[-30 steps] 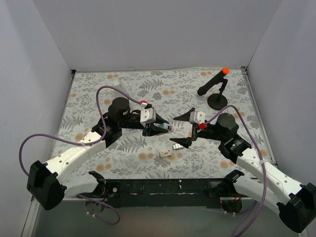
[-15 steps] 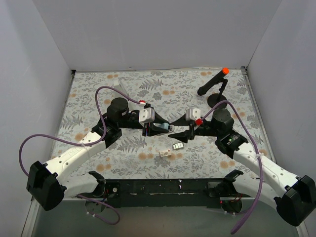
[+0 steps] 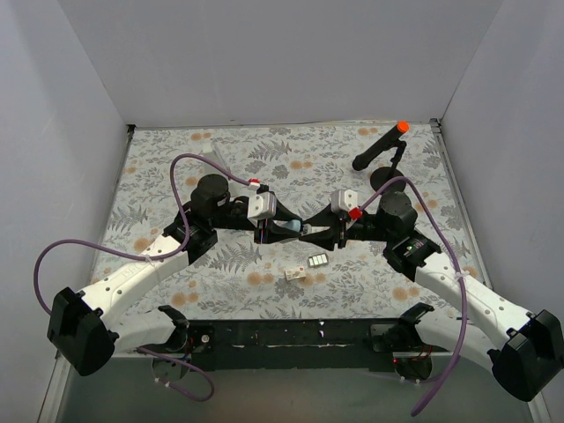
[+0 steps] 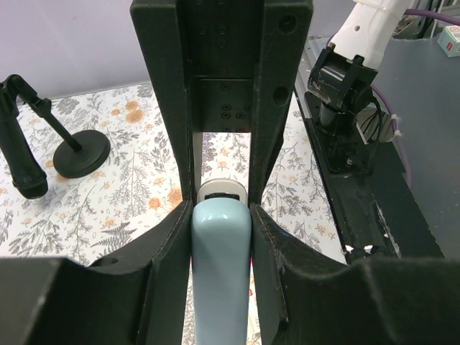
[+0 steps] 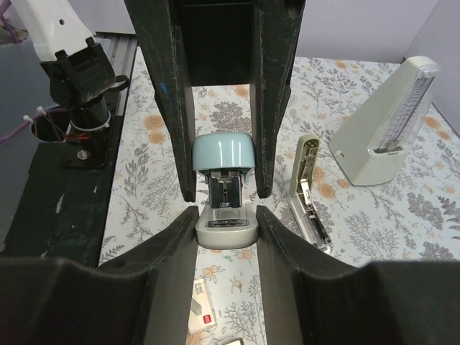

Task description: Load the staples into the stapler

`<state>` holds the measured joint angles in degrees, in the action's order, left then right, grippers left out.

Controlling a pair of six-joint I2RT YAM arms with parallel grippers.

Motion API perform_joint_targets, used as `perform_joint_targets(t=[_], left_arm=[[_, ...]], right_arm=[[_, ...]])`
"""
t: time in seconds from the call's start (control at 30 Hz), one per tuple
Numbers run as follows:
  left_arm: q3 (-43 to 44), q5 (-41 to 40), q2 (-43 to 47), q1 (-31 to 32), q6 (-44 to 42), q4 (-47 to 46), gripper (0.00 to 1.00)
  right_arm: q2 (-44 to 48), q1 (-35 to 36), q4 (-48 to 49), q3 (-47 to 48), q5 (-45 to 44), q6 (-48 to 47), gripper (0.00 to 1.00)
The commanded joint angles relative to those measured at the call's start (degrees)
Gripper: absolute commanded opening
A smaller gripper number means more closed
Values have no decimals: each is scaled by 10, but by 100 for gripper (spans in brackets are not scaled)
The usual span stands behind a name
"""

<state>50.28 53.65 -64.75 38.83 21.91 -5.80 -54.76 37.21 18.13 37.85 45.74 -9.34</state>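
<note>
Floral table (image 3: pixel 159 167), both arms reaching inward, stapler (image 3: pixel 289 227) between end effectors

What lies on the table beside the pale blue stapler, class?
In the right wrist view, a second, opened stapler lies beside the stapler, a wedge-shaped metronome beyond. What lies under the stapler is hidden.

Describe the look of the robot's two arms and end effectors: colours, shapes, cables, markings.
Both arms have white link shells with black joints and black bases. A purple cable loops along each. The left end effector and right end effector have black, angular fingers on a light-grey wrist block, each with a small red marking.
</note>
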Motion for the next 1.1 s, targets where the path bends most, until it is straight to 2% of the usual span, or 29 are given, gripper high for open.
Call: perform_joint_targets(t=[0.0,0.03,0.1,0.13,0.17,0.33,0.43,0.47,0.5,0.53,0.6,0.67,0.77,0.93,0.97,1.07], left_arm=[[4,9,18,-2,2,-12,0],[3,7,23,-2,4,-14,0],[-2,4,27,-4,8,-19,0],[-4,4,31,-6,11,-24,0],[-9,2,41,-9,23,-35,0],[-65,32,87,-77,102,-118,0],[-105,38,124,-126,196,-226,0],[-136,37,133,-139,222,-295,0],[-150,21,146,-160,277,-327,0],[-163,12,153,-168,295,-354,0],[-193,-22,165,-185,326,-393,0],[-217,-90,185,-190,368,-420,0],[-268,-180,223,-194,424,-455,0],[-318,-300,279,-195,500,-445,0],[-323,-331,292,-195,538,-447,0],[-351,-341,298,-194,586,-475,0]], right_arm=[[0,1,18,29,13,6,38],[0,1,16,28,11,5,28],[3,1,3,28,7,3,18],[4,1,-1,29,5,-1,7],[6,1,-8,29,-1,-5,1],[44,-1,-16,14,-56,-13,1],[68,-8,10,-4,-69,-2,1],[75,-11,27,-12,-71,15,1],[90,-16,42,-27,-71,24,1],[97,-19,74,-36,-71,35,1],[121,-28,110,-62,-73,66,1],[148,-34,168,-79,-90,87,1],[185,-40,202,-97,-134,110,1],[230,-43,241,-118,-169,136,1],[240,-43,250,-123,-173,142,1],[252,-43,286,-133,-181,160,1]])
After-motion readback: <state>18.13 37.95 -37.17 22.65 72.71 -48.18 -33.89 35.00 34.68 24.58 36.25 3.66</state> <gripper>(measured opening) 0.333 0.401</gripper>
